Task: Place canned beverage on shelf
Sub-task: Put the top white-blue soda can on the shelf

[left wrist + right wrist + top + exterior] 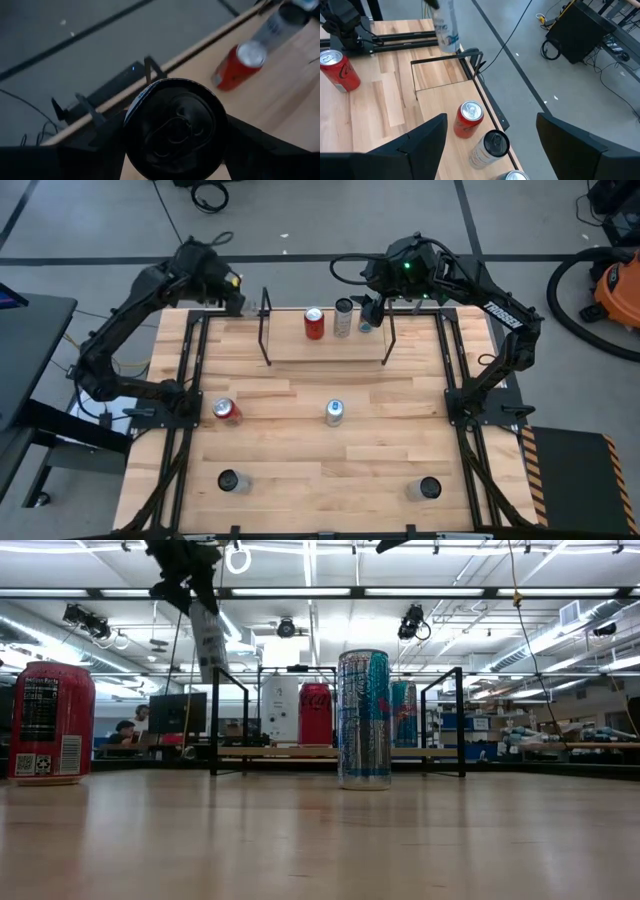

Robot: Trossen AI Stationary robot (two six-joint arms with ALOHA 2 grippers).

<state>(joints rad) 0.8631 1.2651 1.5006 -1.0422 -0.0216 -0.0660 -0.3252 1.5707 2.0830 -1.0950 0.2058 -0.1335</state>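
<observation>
The wooden tabletop (pixel 300 480) sits in a big workshop with strip lights overhead and grey floor all round. My left claw (pixel 236 298) is holding a can (pixel 175 131) by its sides, gripped between both fingers; through the left wrist camera I look straight down on its dark lid. It hangs just off the left end of the shelf (pixel 325 348), above and outside the black end frame (pixel 266 328). Further along from that claw, on the shelf board, stand a red can (pixel 314 323), then a silver can (pixel 343 317), then a third can (pixel 366 318) nearest my right claw (pixel 372 308).

My worry is the end frame. If I bring the can in too low or too far outboard, I judge it will strike the rod and tip or slip from the grip. Overshoot inward and it could knock the red can. A release from height could topple it.

The left arm is stretched far forward, its wrist pointed down over the table's far edge. The right arm is folded over the shelf's opposite end, its claw parted and holding nothing, high up near the third of the shelved cans. Other cans stand on the table well behind both claws.
</observation>
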